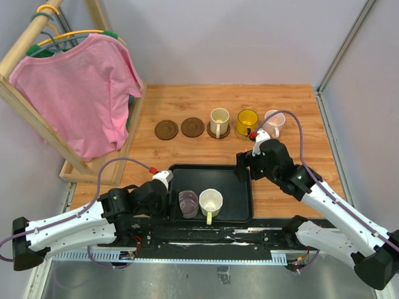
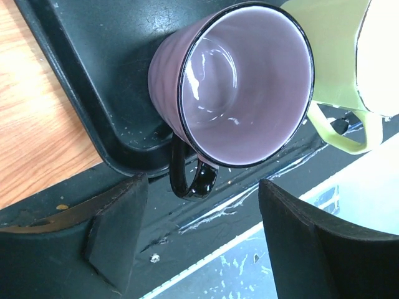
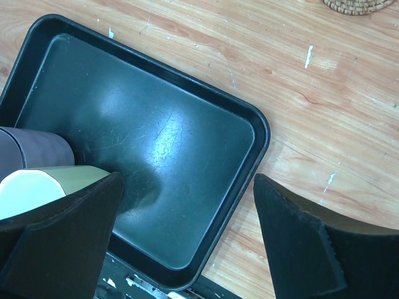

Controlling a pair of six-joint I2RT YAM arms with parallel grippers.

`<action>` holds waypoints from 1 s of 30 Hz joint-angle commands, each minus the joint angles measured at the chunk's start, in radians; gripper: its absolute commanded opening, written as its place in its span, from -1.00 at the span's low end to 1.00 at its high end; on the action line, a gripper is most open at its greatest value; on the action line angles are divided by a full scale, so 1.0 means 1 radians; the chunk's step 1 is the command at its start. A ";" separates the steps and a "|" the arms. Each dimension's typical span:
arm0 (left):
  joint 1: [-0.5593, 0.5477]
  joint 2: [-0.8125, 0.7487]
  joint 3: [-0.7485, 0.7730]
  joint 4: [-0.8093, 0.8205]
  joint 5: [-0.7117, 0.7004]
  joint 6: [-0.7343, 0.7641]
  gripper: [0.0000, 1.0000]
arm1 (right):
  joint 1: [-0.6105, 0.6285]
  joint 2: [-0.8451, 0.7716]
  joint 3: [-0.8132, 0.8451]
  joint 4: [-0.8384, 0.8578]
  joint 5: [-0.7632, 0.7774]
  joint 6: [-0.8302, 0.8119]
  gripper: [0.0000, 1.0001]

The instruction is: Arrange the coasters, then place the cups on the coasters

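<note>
Two dark brown coasters (image 1: 166,129) (image 1: 192,127) lie bare in the back row. To their right stand a cream cup (image 1: 219,122), an amber cup (image 1: 247,121) and a pale pink cup (image 1: 272,122), the first two each on a coaster. In the black tray (image 1: 212,167) stand a grey-lilac cup (image 1: 188,204) (image 2: 243,81) and a white cup with a yellowish handle (image 1: 211,202) (image 2: 349,75). My left gripper (image 1: 173,202) (image 2: 199,243) is open just short of the lilac cup's black handle (image 2: 193,180). My right gripper (image 1: 244,167) (image 3: 187,230) hangs open over the tray's right edge (image 3: 262,134), holding nothing.
A wooden rack with a pink shirt (image 1: 81,93) stands at the back left, its base reaching along the table's left side. The edge of a woven coaster (image 3: 358,5) shows at the top of the right wrist view. Grey walls close in the table.
</note>
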 commanded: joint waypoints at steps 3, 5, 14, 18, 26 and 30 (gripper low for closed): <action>-0.028 0.021 -0.037 0.083 -0.026 -0.049 0.44 | 0.023 -0.004 -0.008 0.005 0.022 0.006 0.73; -0.032 0.044 -0.038 0.093 -0.032 -0.050 0.40 | 0.024 -0.001 -0.005 0.003 0.024 0.002 0.73; -0.055 0.128 -0.061 0.158 -0.056 -0.046 0.18 | 0.023 0.008 -0.010 0.004 0.032 -0.004 0.73; -0.055 0.161 -0.068 0.182 -0.068 -0.029 0.05 | 0.023 0.004 -0.013 0.003 0.037 -0.004 0.73; -0.054 0.202 -0.093 0.264 -0.122 -0.027 -0.08 | 0.023 -0.001 -0.028 0.006 0.046 -0.004 0.73; -0.055 0.231 -0.091 0.298 -0.169 -0.018 -0.09 | 0.024 -0.007 -0.038 0.007 0.051 -0.003 0.73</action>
